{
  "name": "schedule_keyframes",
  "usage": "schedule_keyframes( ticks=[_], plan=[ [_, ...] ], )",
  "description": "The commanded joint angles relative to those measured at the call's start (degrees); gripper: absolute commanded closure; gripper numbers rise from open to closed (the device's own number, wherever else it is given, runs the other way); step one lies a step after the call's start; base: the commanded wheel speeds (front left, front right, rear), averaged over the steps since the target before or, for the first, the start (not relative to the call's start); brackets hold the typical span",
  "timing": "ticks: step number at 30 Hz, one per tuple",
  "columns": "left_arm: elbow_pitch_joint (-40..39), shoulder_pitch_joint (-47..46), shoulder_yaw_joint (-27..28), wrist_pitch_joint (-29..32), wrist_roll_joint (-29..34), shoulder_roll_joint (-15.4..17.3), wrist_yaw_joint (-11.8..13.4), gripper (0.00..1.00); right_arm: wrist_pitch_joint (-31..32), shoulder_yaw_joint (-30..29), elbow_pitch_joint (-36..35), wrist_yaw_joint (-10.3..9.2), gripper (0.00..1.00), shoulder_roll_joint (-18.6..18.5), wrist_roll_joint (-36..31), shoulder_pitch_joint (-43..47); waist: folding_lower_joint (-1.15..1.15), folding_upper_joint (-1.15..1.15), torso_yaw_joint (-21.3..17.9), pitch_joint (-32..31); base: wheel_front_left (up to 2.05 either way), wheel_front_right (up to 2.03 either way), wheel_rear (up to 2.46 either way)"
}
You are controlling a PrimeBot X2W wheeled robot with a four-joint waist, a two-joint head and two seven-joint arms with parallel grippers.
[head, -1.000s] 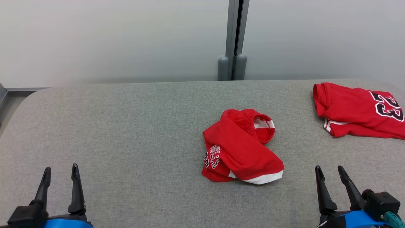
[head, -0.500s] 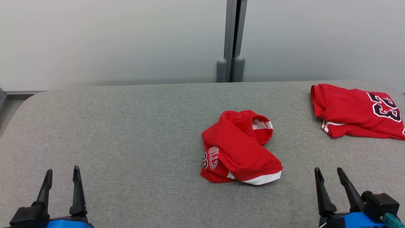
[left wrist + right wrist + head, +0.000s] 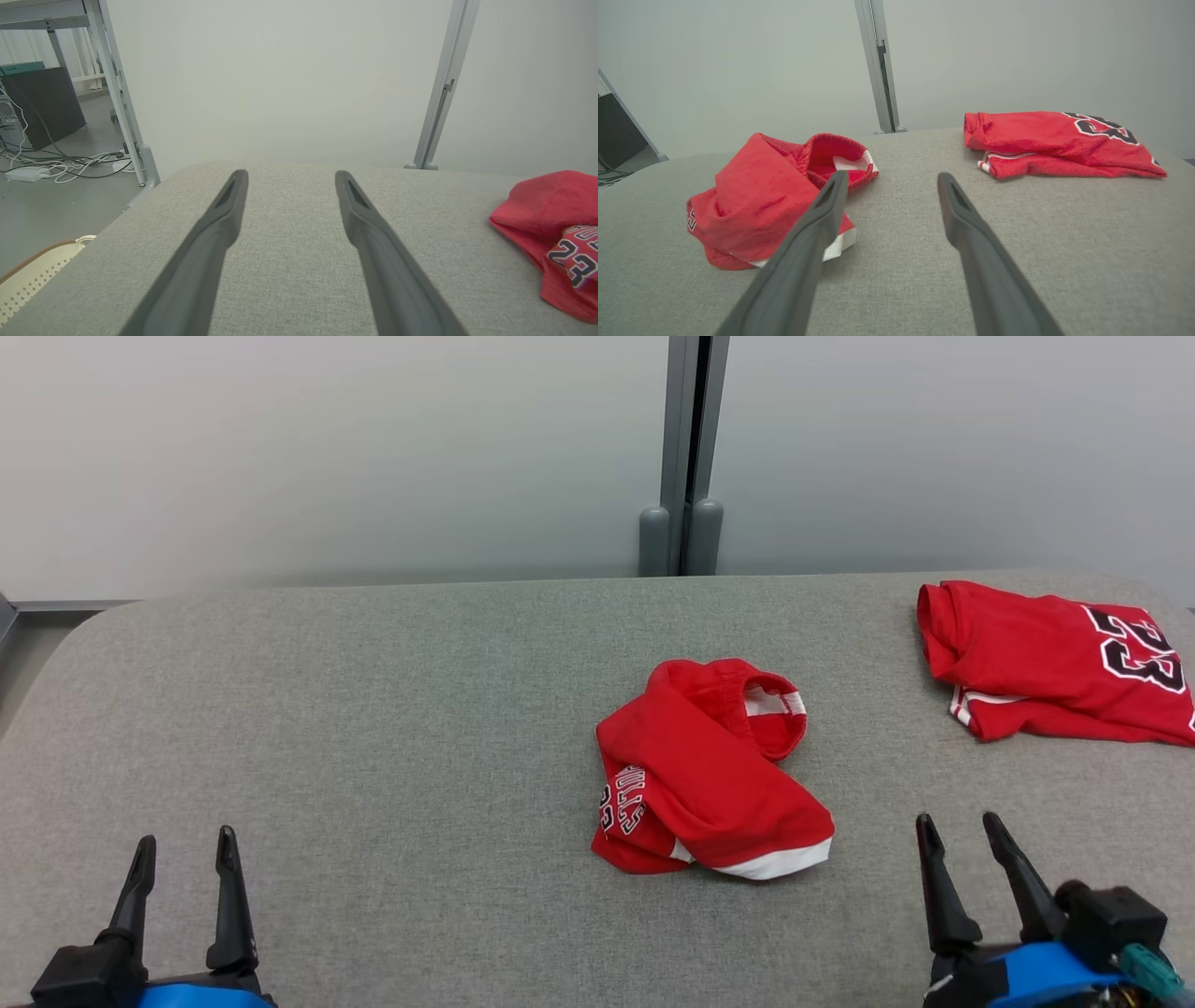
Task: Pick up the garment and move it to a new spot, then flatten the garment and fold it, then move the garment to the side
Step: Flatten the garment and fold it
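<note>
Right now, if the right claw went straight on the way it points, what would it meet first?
Likely just bare table: the right claw aims into the gap between the crumpled shorts and the folded jersey. Depth is unclear; the jersey's corner lies close.

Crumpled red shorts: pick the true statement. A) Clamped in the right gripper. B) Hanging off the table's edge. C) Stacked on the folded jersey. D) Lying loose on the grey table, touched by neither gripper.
D: the crumpled red shorts lie mid-way along the grey table, apart from the open left gripper, the open right gripper and the folded jersey.
</note>
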Motion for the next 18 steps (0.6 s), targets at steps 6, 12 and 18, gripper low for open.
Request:
schedule_keyframes(
  ticks=[6,12,18],
  plan=[
    [-0.22,-2.07,0.0,-0.24,0.35,-0.19,0.14,0.0,2.08,4.72,0.54,0.01,0.0,-2.45,-0.64,-9.76,0.0,0.0,0.46,1.93,0.0,0.0,0.0],
    [-0.26,-4.0,-0.48,-0.24,0.57,-0.58,-0.24,0.0,6.08,8.61,7.45,0.01,0.0,-4.36,-0.39,-18.96,0.0,0.0,1.34,4.32,0.0,0.0,0.0],
    [0.19,-5.8,-0.94,-0.25,0.98,-1.38,-0.56,0.0,6.52,11.48,18.6,0.01,0.0,-5.72,0.85,-23.44,0.0,0.0,2.74,6.1,0.0,0.0,0.0]
  ],
)
